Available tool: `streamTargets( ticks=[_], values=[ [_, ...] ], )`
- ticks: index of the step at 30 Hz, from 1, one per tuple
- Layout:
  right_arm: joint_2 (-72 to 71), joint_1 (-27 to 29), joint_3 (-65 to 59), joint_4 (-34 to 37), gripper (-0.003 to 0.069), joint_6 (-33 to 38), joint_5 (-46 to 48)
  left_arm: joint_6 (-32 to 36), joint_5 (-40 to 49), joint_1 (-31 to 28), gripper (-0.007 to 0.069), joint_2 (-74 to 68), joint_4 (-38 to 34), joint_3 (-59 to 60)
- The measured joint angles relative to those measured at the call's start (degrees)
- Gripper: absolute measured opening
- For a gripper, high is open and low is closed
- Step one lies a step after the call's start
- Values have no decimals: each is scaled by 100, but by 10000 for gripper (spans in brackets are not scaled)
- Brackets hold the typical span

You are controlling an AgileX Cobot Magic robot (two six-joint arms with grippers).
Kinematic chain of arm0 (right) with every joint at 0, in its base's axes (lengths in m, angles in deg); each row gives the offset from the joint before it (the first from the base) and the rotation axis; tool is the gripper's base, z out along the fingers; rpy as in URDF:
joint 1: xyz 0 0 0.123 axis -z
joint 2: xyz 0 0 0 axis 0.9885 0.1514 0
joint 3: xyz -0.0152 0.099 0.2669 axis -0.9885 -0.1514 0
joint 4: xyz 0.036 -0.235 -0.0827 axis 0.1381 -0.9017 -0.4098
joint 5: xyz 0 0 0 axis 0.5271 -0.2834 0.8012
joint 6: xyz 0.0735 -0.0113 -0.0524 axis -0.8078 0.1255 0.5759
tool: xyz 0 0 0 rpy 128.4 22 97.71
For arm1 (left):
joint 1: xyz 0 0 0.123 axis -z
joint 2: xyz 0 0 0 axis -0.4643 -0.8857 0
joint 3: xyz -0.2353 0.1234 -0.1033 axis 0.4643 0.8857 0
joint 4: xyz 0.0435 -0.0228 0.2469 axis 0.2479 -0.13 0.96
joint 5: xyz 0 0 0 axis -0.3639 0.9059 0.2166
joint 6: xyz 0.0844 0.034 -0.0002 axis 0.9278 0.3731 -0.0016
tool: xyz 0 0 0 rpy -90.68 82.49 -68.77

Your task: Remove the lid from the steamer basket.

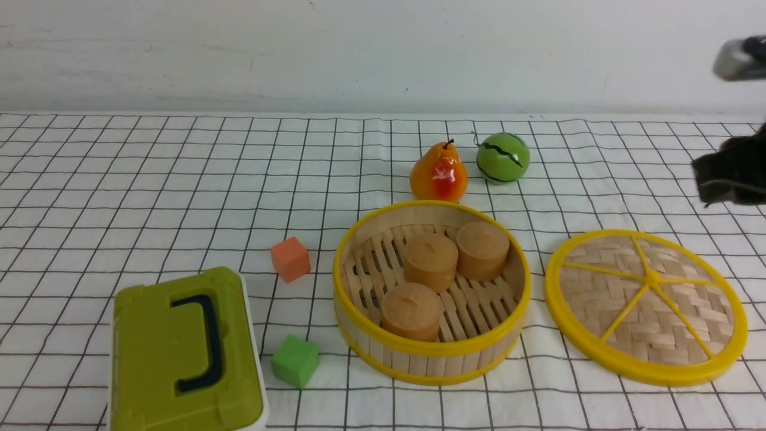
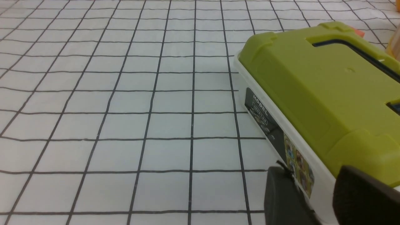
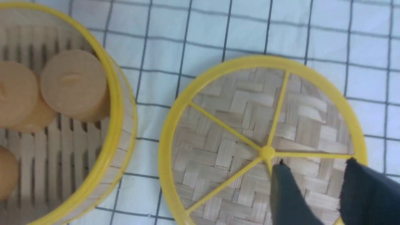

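Observation:
The steamer basket stands uncovered at the middle front, with three tan round cakes inside. The lid lies flat on the cloth just right of the basket, apart from it, spokes up. My right gripper is open and empty, raised above the lid's right half; the lid and the basket show below it. It appears at the right edge of the front view. My left gripper is open and empty, beside the olive-green box; it is out of the front view.
The olive-green box with a dark handle sits at the front left. An orange cube and a green cube lie between it and the basket. A pear and a green ball stand behind the basket.

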Motion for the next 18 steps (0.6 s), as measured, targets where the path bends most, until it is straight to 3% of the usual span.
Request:
streamTargets(
  ticks=[7,18],
  values=[
    [-2209,0,-1417,42,-12,0,-531,0,0,0,239,0,0,0],
    [-4814,0,-2785,111,-23,-2,-953,0,0,0,239,0,0,0]
  ],
)
